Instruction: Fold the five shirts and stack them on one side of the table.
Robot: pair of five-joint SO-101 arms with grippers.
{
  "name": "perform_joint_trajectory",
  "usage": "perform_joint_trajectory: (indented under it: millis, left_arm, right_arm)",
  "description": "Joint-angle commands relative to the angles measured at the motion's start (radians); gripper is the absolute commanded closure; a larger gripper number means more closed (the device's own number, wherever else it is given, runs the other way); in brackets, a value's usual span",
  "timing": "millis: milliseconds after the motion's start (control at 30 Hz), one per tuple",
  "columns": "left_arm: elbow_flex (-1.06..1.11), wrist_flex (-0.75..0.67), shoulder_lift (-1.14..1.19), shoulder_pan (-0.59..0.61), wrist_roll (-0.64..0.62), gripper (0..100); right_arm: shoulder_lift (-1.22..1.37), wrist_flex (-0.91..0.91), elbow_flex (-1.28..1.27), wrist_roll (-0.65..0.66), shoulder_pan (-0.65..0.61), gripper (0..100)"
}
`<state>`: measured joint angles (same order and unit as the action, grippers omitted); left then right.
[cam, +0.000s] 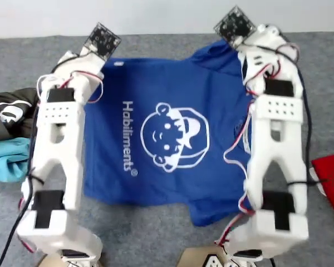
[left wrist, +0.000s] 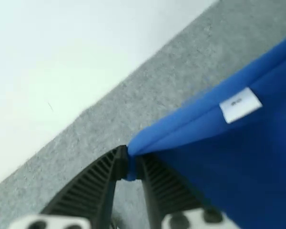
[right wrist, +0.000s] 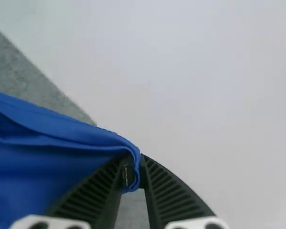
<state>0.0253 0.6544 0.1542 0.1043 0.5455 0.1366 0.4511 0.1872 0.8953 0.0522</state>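
Grip pair: my left hand (left wrist: 128, 164) and right hand (right wrist: 132, 174) each clench one edge of the blue shirt (cam: 161, 139); its long axis runs hand to hand, cloth spread on the near side of both.

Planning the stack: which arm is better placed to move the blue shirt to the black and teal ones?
Probably left: its claw grips the blue shirt; the black shirt and teal shirt lie beside it.

Grey felt-like table surface (cam: 156, 239); plain white wall (cam: 156, 16) behind far edge.
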Motion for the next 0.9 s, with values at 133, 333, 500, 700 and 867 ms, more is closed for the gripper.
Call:
perform_joint_trajectory:
  millis: [133, 333, 500, 700, 867]
  left_arm:
    - [-0.24, 0.009, 0.092, 0.005, -0.051, 100]
    - [-0.321, 0.035, 0.143, 0.011, -0.072, 100]
    - [-0.323, 0.17, 0.146, 0.003, -0.068, 100]
    - [-0.323, 0.334, 0.144, 0.006, -0.058, 100]
    - [-0.323, 0.528, 0.144, 0.003, 0.051, 100]
  right_arm:
    - [0.217, -0.012, 0.419, -0.009, -0.031, 98.7]
    - [0.32, -0.01, 0.548, 0.025, -0.048, 98.7]
    - [0.321, 0.096, 0.554, 0.032, -0.056, 98.7]
    - [0.282, 0.39, 0.554, 0.034, -0.059, 98.7]
    - [0.232, 0.644, 0.554, 0.034, -0.061, 98.7]
